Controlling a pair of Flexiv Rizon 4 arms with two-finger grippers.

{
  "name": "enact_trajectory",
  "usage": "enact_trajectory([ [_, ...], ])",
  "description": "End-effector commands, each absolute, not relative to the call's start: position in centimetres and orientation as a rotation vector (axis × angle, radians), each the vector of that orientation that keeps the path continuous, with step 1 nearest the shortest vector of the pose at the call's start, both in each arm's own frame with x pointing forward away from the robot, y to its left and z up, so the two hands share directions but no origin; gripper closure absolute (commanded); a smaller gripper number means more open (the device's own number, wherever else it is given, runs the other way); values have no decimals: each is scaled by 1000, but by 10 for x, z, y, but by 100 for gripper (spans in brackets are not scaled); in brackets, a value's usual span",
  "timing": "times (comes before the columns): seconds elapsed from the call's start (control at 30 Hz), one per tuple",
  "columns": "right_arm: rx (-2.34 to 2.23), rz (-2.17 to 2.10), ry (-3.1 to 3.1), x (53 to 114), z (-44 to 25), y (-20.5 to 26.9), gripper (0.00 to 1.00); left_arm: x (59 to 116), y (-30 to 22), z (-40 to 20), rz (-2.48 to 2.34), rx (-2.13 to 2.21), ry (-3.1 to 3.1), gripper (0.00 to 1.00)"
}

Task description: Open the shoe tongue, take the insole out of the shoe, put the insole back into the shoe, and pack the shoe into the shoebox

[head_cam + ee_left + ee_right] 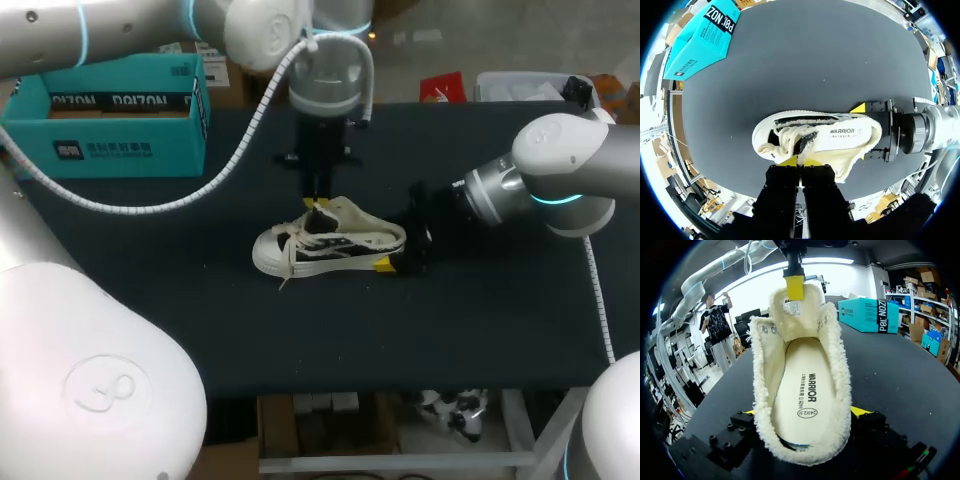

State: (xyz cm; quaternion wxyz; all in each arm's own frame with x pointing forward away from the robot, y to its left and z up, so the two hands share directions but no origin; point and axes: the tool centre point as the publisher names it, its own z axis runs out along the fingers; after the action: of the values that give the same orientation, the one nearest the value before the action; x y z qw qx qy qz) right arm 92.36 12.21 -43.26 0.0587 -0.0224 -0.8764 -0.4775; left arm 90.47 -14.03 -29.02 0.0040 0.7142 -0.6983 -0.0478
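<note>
A cream fleece-lined shoe (330, 245) stands upright mid-table, toe toward my left. My left gripper (320, 206) hangs straight down over it, shut on the tongue's edge (796, 150). In the right wrist view the tongue (792, 310) stands lifted, pinched by the left gripper's yellow fingertips (795, 287). The white insole (800, 395) lies flat inside the shoe. My right gripper (397, 245) is at the heel, standing open with one finger on each side of it (804, 412). The teal shoebox (110, 110) sits open at the back left.
The black table (450, 330) stretches out in front of and to the right of the shoe. A white cable (240, 140) from the left arm droops over the table between the shoebox and the shoe.
</note>
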Motion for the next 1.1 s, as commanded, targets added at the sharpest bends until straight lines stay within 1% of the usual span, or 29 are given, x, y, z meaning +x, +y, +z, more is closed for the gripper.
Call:
enact_trajectory([
  [0.03,-66,-1449,-2650,922,-441,122,100,897,-102,-292,186,2089,-2078,100],
  [0.27,-66,-1449,-2650,922,-441,122,100,901,-83,-305,242,1989,-2082,100],
  [0.67,-66,-1449,-2650,922,-441,122,100,909,-76,-324,219,1939,-2103,100],
  [0.8,-66,-1449,-2650,922,-441,122,100,906,-74,-315,239,1930,-2120,77],
  [0.9,-66,-1449,-2650,922,-441,122,100,903,-76,-305,272,1929,-2145,56],
  [0.93,-66,-1449,-2650,922,-441,122,100,902,-77,-300,285,1927,-2154,51],
  [1.0,-66,-1449,-2650,922,-441,122,100,900,-78,-289,319,1922,-2175,46],
  [1.03,-66,-1449,-2650,922,-441,122,100,899,-79,-282,335,1915,-2184,45],
  [1.07,-66,-1449,-2650,922,-441,122,100,899,-79,-277,354,1907,-2201,47],
  [1.1,-66,-1449,-2650,922,-441,122,100,898,-81,-271,367,1889,-2218,51],
])
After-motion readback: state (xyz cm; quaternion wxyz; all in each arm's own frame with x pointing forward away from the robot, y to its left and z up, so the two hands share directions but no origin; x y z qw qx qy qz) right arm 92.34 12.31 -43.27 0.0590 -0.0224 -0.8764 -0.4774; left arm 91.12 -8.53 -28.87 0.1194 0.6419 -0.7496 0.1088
